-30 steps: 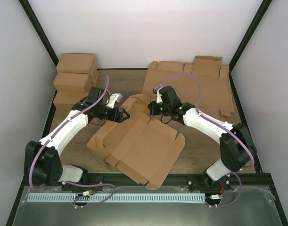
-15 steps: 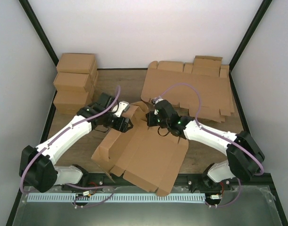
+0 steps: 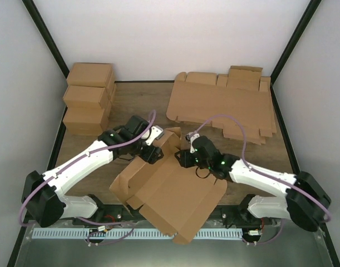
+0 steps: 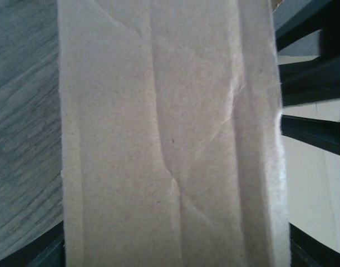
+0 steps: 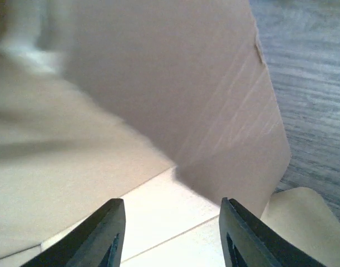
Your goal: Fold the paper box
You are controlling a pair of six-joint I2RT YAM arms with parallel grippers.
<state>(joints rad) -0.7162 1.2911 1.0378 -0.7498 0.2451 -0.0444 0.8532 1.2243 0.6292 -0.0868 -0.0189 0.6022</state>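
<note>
Centre and front of table (image 3: 139, 100) taken up by paper box (image 3: 175, 192), flap raised at its far edge. Rear left blocked by stacked closed boxes (image 3: 89, 100); rear right by flat blanks (image 3: 225, 105). Bare lane between these two.

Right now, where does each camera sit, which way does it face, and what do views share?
Top external: above and behind the bases, looking down on the table; left arm and right arm whole, meeting over the paper box.
Left wrist: on the left arm, hard against a creased panel of the box; dark slivers in the bottom corners, probably fingers.
Right wrist: on the right arm, facing a raised flap; right gripper open.
Shared: all three show box and wood table.
</note>
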